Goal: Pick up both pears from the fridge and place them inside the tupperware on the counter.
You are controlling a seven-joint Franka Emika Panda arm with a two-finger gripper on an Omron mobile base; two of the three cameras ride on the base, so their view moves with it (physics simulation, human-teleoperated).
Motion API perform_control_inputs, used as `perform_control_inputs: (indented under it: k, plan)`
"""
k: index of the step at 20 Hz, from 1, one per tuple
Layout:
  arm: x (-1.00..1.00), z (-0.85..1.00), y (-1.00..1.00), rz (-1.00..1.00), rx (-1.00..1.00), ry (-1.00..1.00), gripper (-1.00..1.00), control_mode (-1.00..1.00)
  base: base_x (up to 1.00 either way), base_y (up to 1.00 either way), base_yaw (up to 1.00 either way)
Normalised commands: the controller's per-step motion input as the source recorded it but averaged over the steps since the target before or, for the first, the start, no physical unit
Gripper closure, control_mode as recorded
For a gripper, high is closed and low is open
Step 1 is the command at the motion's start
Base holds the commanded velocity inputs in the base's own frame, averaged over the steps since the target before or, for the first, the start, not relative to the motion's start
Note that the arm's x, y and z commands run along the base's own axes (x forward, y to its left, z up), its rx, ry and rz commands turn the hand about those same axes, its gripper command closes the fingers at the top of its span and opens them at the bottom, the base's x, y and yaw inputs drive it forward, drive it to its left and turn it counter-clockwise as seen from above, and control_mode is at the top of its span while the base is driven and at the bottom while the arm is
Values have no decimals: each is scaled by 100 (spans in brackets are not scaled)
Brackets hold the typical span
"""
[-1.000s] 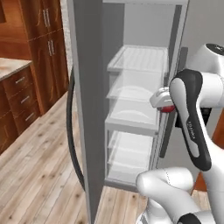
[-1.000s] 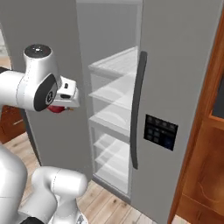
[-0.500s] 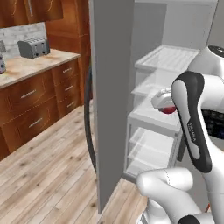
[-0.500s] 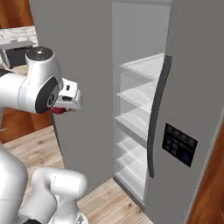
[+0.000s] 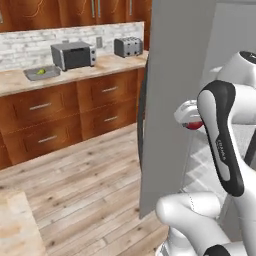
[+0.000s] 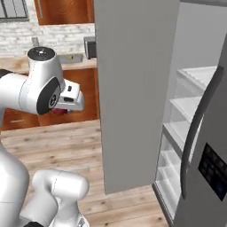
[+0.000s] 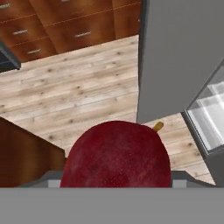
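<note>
Oddly, the end effector (image 7: 116, 181) stands part open around a dark red fruit (image 7: 116, 157), carried clear of the fridge (image 5: 172, 100), toward the table (image 5: 75, 75).

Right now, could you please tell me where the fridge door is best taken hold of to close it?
Grip the long curved handle mid-height, from the door's counter-facing side: it bows out there, leaving finger room. The gripper holds a dark red fruit, so that likely goes down first.
</note>
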Motion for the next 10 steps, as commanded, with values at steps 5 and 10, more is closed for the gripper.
perform_control_inputs:
  k: [5, 10]
  plan:
    - [0, 0, 0, 0, 0, 0, 100, 100, -54, 0, 64]
    - [0, 0, 0, 0, 0, 0, 100, 100, -12, 0, 49]
